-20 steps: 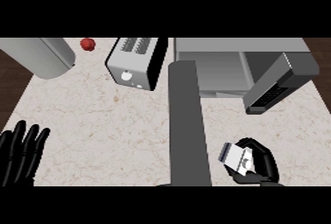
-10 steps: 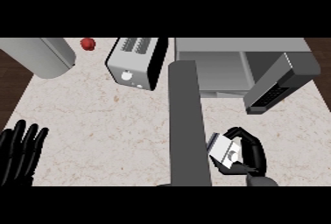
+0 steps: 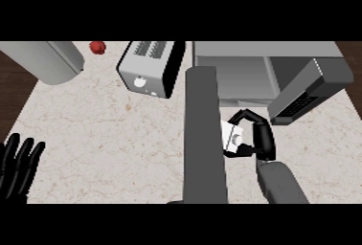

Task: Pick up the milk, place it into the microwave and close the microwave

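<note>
A small white milk carton (image 3: 232, 134) sits in my right hand (image 3: 259, 135), whose black fingers and thumb curl round it, partly hiding it. Hand and carton hang just in front of the microwave (image 3: 240, 72), whose cavity is open. The microwave's door (image 3: 311, 91) is swung out toward the front, on the left of the cavity. My left hand (image 3: 17, 165) rests open at the lower left edge, fingers up, far from the carton.
The microwave's open door (image 3: 203, 139) stands right beside the carton on its left. A toaster (image 3: 150, 68) stands left of the microwave. A grey cylinder (image 3: 44, 60) and a small red object (image 3: 97, 46) lie at the far left.
My right hand has carried the milk carton up the counter, away from the front edge and close to the open microwave. The left hand has not moved.
</note>
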`<act>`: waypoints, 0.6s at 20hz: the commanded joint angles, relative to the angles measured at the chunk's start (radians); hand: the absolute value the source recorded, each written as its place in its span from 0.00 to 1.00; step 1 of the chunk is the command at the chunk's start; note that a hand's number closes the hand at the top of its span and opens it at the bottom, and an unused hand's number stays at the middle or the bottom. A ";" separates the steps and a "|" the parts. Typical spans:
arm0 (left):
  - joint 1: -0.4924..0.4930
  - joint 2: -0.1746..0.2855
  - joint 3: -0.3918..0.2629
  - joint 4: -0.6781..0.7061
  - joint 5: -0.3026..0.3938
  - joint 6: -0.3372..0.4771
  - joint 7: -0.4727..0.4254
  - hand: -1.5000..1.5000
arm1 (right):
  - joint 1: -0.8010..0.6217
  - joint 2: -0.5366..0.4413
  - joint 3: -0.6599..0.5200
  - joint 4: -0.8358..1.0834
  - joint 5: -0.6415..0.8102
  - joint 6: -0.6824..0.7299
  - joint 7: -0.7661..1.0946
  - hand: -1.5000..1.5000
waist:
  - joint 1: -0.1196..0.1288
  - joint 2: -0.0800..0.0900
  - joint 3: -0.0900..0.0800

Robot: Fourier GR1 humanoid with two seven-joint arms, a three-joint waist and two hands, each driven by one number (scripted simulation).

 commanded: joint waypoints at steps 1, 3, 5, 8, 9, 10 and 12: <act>-0.020 -0.011 -0.008 0.055 -0.014 -0.007 -0.022 0.00 | -0.158 -0.004 -0.039 0.105 0.047 -0.104 0.104 1.00 | 0.005 0.002 0.001; 0.027 0.008 -0.007 -0.040 0.013 -0.024 0.024 0.00 | -0.262 -0.015 -0.068 0.200 0.057 -0.126 0.142 1.00 | 0.018 0.003 0.001; -0.005 -0.008 0.002 0.023 0.005 -0.016 -0.013 0.00 | -0.334 -0.051 -0.124 0.361 0.051 -0.125 0.069 1.00 | 0.026 0.009 0.002; -0.007 0.027 0.044 0.022 0.056 -0.054 -0.008 0.00 | -0.430 -0.095 -0.168 0.481 0.051 -0.142 0.051 1.00 | 0.033 0.011 0.002; -0.038 0.011 0.020 0.051 0.012 -0.034 -0.019 0.00 | -0.506 -0.084 -0.168 0.504 0.057 -0.163 0.098 1.00 | 0.035 0.013 0.002; -0.065 0.014 0.046 0.066 0.029 -0.027 -0.018 0.00 | -0.510 -0.106 -0.171 0.546 0.064 -0.147 0.085 1.00 | 0.029 0.012 0.002; -0.072 0.013 0.034 0.083 0.022 -0.036 -0.027 0.00 | -0.543 -0.130 -0.199 0.613 0.065 -0.188 0.059 1.00 | 0.046 0.020 0.003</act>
